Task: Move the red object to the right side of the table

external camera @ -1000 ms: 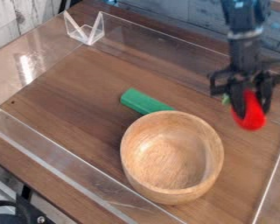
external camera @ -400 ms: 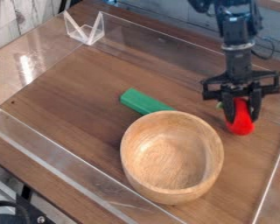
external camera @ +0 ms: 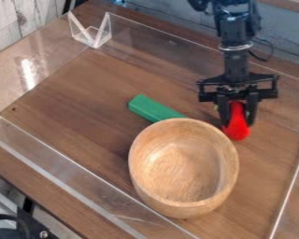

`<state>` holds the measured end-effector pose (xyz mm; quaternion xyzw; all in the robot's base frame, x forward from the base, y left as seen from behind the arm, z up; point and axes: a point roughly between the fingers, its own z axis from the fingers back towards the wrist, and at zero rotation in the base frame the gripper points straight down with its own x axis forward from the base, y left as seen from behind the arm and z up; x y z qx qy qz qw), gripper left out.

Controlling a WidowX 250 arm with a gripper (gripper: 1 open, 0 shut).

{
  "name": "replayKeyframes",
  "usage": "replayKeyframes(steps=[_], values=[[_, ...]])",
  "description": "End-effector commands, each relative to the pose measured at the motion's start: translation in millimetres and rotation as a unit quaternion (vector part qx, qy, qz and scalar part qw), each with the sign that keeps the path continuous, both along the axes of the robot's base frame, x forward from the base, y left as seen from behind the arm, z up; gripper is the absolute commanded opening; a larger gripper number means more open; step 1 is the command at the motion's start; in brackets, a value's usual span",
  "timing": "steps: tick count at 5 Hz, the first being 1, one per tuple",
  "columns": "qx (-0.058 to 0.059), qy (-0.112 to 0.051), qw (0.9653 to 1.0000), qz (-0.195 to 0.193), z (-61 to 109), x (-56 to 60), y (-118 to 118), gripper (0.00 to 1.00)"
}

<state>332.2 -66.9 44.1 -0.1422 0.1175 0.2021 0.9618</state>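
Soft, even light is falling across the whole setup, and the clear acrylic walls (external camera: pixel 64 177) are catching pale glare along their top edges. Behind those walls, at the upper left, a whitish, plank-like surface (external camera: pixel 18 23) is showing, too blurry to say whether it's wall or floor. A small clear folded stand (external camera: pixel 90 31) is sitting just inside the far wall. Below the near wall, at the bottom left, something dark (external camera: pixel 8 227) is poking in.

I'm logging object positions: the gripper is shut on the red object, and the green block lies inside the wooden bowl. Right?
Not quite. The camera view shows the green block lying on the table, outside the wooden bowl, at its far-left rim. The gripper is indeed shut on the red object.
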Motion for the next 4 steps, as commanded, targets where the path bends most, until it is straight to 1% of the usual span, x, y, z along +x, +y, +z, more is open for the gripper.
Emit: replayKeyframes(steps=[1,2,3,4], values=[[-0.005,-0.044,0.9989,-0.012,33.2,-3.2,-9,0.0],[-0.012,-0.046,0.9986,-0.024,38.8,-8.5,-23,0.0],[-0.016,-0.048,0.9986,-0.011,35.6,6.8,-31,0.0],[-0.024,-0.05,0.9985,0.002,28.1,21.9,-39,0.0]])
